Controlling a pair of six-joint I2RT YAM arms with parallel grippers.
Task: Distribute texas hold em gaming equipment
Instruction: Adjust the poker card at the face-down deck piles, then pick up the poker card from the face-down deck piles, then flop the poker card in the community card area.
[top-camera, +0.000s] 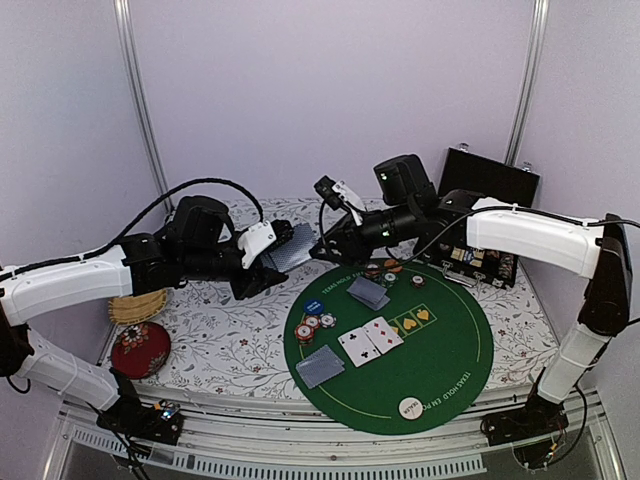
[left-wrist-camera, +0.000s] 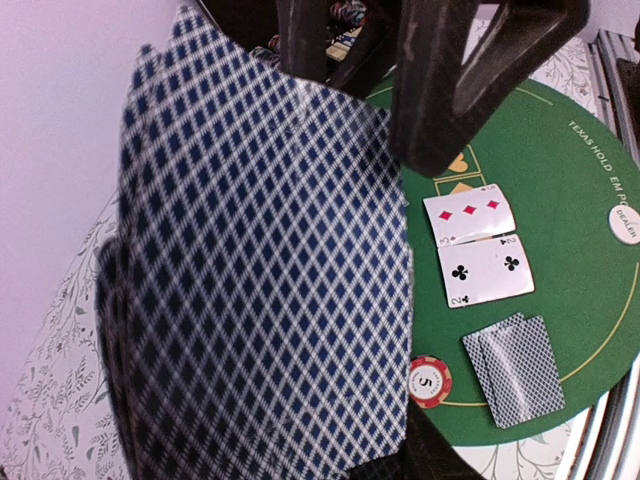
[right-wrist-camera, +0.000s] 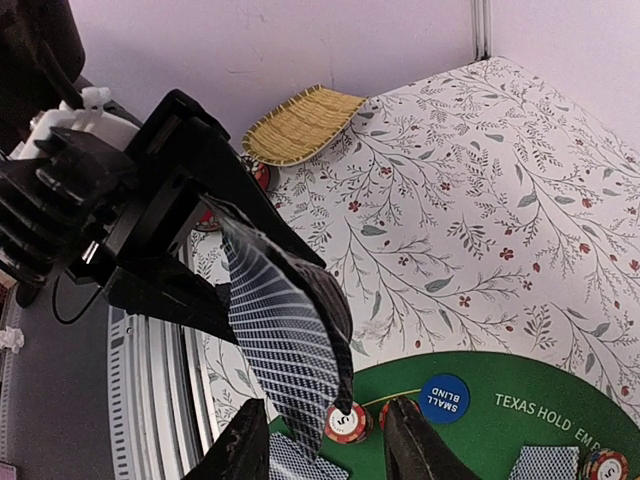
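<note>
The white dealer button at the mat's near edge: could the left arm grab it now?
Probably not: the left gripper is shut on a deck of cards, though the dealer button lies unobstructed.

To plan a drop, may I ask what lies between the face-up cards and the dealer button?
Only bare green mat, visible in left wrist and top views.
</note>
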